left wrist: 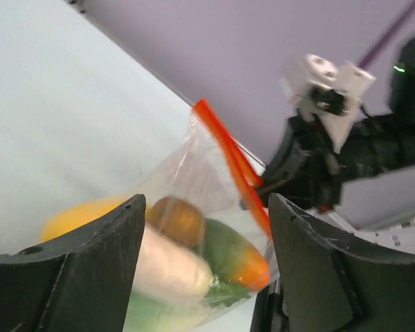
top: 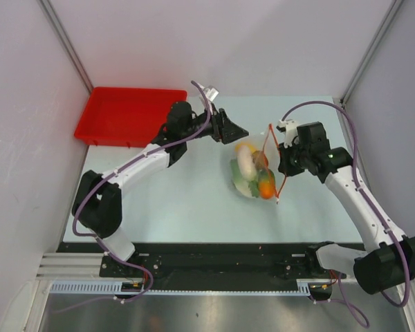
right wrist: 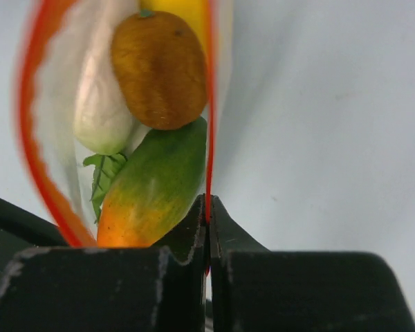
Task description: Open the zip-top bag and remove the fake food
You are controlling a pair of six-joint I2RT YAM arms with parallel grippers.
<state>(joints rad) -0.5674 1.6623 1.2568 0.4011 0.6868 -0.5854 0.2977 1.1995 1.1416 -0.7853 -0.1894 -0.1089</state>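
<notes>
Right gripper (right wrist: 207,228) is clamped tight on one lip of the zip strip (right wrist: 209,138), jaws fully closed with the red line running straight into them. That holds the zip-top bag (left wrist: 194,176) up by its mouth at mid-surface, right of centre, with its belly sagging toward the pale surface (top: 180,200).

The mouth is already parted. From the right wrist view the strip bows out in a wide loop, and you can look straight in at the fake food (top: 254,173): brown piece (right wrist: 159,69) near the front, white radish (right wrist: 104,104) beside it, green-to-orange mango (right wrist: 155,187) nearest the opening.

Left gripper (left wrist: 206,235) is spread wide and holding nothing. It sits just to the far-left of the bag, pointed at it, with the bag framed between its two fingers.

Here's the key geometry: the bag's long axis runs left to right, closed end toward the left gripper, mouth toward the right one. The strip itself runs near to far. So the left arm is the free one and the nearer to the bag's body. My read is that it either reaches past to the loose lip, or pinches the closed end to tip the food out.
</notes>
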